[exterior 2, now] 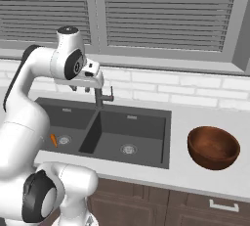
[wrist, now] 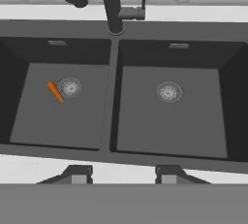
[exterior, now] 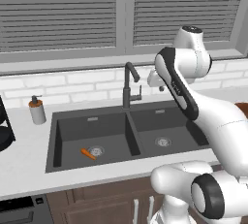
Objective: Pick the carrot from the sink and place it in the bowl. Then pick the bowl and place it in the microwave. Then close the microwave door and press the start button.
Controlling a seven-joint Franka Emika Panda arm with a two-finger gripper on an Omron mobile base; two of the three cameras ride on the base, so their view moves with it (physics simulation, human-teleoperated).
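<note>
Hand view — carrot (wrist: 55,91) beside left drain, jaws apart

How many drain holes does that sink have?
2. One drain sits in the left basin of the sink, right beside the carrot; the other drain sits in the right basin.

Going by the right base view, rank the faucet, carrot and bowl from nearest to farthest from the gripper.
The gripper hangs above the sink's back edge.
1. Faucet: just beside the gripper, at the back between the basins.
2. Carrot: lower down on the left basin floor, by the drain.
3. Bowl: on the counter right of the sink, well across from the gripper.
</note>
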